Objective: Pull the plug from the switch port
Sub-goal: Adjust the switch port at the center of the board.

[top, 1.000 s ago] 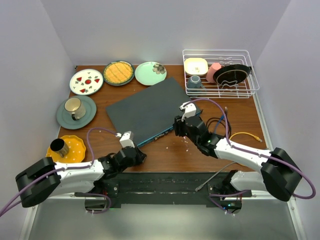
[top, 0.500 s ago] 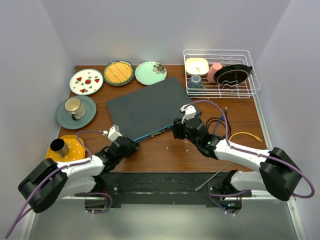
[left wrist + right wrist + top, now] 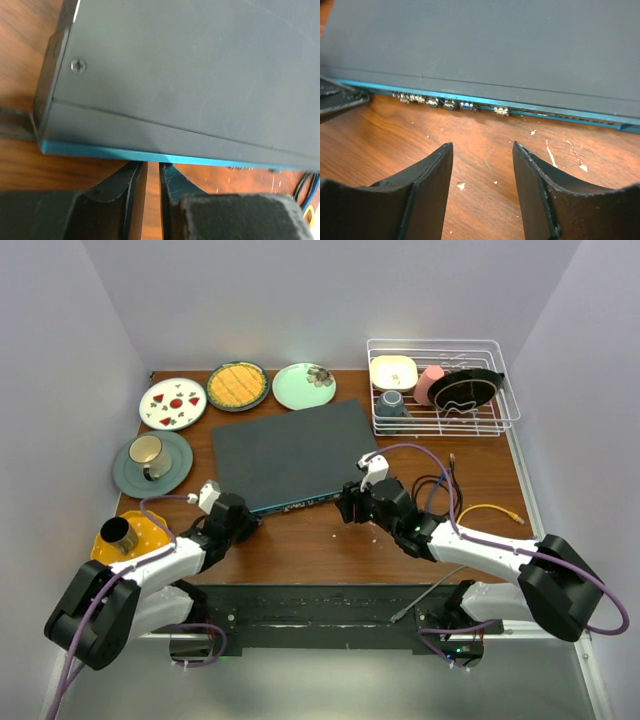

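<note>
The switch is a flat dark-grey box lying mid-table with its blue front edge toward me. My left gripper sits at the edge's left end. In the left wrist view its fingers touch the blue edge below the switch, with a narrow gap and only wood between them. My right gripper faces the same edge further right. In the right wrist view it stands open over bare wood, short of the small sockets on the switch. I cannot make out the plug.
Loose black and blue cables and a yellow cable lie right of the switch. A wire dish rack stands back right. Three plates line the back left, with a cup on a saucer and a mug on a yellow plate at left.
The switch has turned squarer to the table's near edge. My left gripper slid left along the front edge and parted slightly. My right gripper shifted left and opened wider.
</note>
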You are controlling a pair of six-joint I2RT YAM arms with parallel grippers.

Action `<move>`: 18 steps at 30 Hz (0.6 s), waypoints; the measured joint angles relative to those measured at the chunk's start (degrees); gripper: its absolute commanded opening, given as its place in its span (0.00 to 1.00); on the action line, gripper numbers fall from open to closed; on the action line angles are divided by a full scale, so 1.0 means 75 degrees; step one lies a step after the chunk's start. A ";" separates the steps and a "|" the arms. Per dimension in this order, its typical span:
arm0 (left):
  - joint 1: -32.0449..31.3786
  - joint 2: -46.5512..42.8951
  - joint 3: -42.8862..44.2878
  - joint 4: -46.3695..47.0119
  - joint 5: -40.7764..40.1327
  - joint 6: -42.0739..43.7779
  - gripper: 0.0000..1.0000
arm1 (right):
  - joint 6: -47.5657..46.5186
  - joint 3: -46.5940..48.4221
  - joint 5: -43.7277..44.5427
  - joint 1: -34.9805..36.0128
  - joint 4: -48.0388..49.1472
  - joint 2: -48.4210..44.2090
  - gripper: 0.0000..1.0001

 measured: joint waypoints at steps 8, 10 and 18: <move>0.0708 0.0274 0.0589 -0.0787 -0.0146 0.0484 0.21 | -0.0006 0.0003 -0.0111 0.0219 0.0009 0.0003 0.60; 0.0781 0.0259 0.0659 -0.0979 -0.0213 0.0618 0.20 | -0.0006 0.0003 -0.0117 0.0265 0.0006 0.0003 0.62; 0.0047 -0.0391 0.0912 -0.1198 -0.0522 0.1250 0.21 | 0.0131 0.0367 0.0941 0.1017 -0.0117 0.0539 0.99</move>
